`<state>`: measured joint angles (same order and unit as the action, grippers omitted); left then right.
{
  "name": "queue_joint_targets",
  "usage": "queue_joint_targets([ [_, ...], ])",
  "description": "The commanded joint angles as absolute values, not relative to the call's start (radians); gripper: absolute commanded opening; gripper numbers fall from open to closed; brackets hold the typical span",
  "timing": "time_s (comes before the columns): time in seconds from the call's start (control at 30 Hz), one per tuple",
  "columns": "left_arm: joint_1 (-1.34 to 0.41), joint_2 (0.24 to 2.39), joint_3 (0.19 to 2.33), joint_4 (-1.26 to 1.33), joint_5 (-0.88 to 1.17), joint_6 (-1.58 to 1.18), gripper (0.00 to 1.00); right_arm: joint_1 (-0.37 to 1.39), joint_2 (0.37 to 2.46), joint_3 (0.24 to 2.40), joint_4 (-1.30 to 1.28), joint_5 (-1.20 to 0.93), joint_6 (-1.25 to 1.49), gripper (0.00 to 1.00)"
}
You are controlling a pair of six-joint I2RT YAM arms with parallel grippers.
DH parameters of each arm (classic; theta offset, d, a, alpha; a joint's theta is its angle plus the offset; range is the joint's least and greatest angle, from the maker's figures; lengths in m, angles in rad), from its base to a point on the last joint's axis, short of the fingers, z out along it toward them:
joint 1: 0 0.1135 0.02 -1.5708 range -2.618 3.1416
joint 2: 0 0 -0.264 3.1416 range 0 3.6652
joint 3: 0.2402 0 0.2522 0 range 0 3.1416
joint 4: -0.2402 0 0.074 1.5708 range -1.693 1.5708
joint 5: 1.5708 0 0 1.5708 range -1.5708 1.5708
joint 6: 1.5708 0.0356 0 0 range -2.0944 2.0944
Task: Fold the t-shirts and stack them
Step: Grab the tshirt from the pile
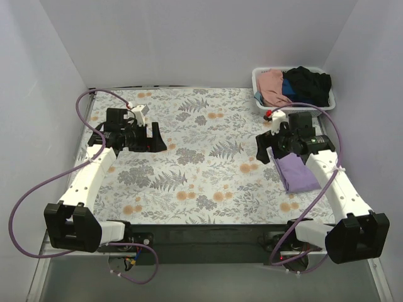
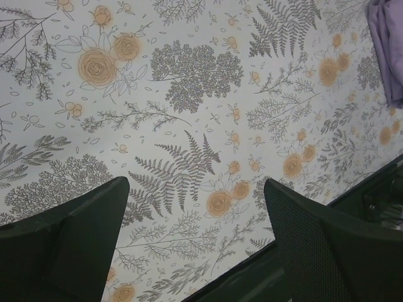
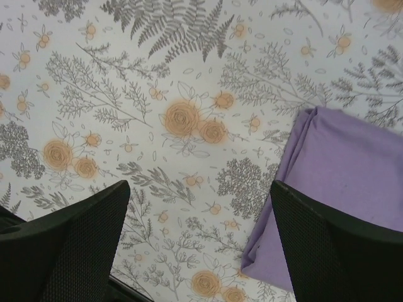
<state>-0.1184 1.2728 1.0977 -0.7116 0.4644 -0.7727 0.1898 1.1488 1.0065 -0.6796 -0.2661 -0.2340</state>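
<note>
A lavender t-shirt [image 1: 296,171] lies folded flat on the right side of the floral table, partly under my right arm. My right gripper [image 1: 263,148] hovers open just left of its far corner. In the right wrist view the lavender t-shirt [image 3: 352,163] reaches behind the right finger, and the open right gripper [image 3: 200,186] holds nothing. A pink t-shirt [image 1: 272,87] and a black t-shirt [image 1: 308,85] are bunched in the basket with a bit of dark blue cloth between them. My left gripper [image 1: 156,138] hangs open over the left of the table, and the left wrist view shows the left gripper [image 2: 196,185] empty above bare tablecloth.
The white basket [image 1: 256,80] stands at the back right corner. A floral tablecloth [image 1: 201,157] covers the table, with white walls on three sides. Purple cables loop from both arms. The table's dark front edge [image 2: 264,277] shows below the left fingers.
</note>
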Motion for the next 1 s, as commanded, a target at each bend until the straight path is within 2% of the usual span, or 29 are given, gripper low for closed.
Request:
queue_joint_targets([
  [0.0, -0.112, 1.259, 1.181, -0.729, 0.494, -0.72, 0.88, 0.187, 1.189, 1.127, -0.653, -0.301, -0.247, 0.98],
  [0.17, -0.106, 1.299, 1.294, -0.727, 0.437, -0.69, 0.88, 0.128, 1.297, 1.32, -0.632, -0.31, -0.319, 0.98],
  [0.2, -0.106, 1.325, 1.343, -0.735, 0.431, -0.689, 0.88, 0.108, 1.33, 1.424, -0.632, -0.311, -0.324, 0.98],
  [0.33, -0.104, 1.417, 1.454, -0.77, 0.437, -0.684, 0.89, -0.033, 1.573, 1.711, -0.634, -0.318, -0.339, 0.98],
  [0.53, -0.101, 1.525, 1.525, -0.805, 0.502, -0.696, 0.89, -0.149, 1.917, 2.177, -0.631, -0.232, -0.264, 0.98],
  [0.63, -0.101, 1.545, 1.526, -0.811, 0.508, -0.693, 0.89, -0.178, 2.023, 2.25, -0.582, -0.16, -0.221, 0.98],
  [0.97, -0.1, 1.56, 1.512, -0.818, 0.486, -0.68, 0.89, -0.238, 2.249, 2.241, -0.338, -0.075, -0.169, 0.98],
])
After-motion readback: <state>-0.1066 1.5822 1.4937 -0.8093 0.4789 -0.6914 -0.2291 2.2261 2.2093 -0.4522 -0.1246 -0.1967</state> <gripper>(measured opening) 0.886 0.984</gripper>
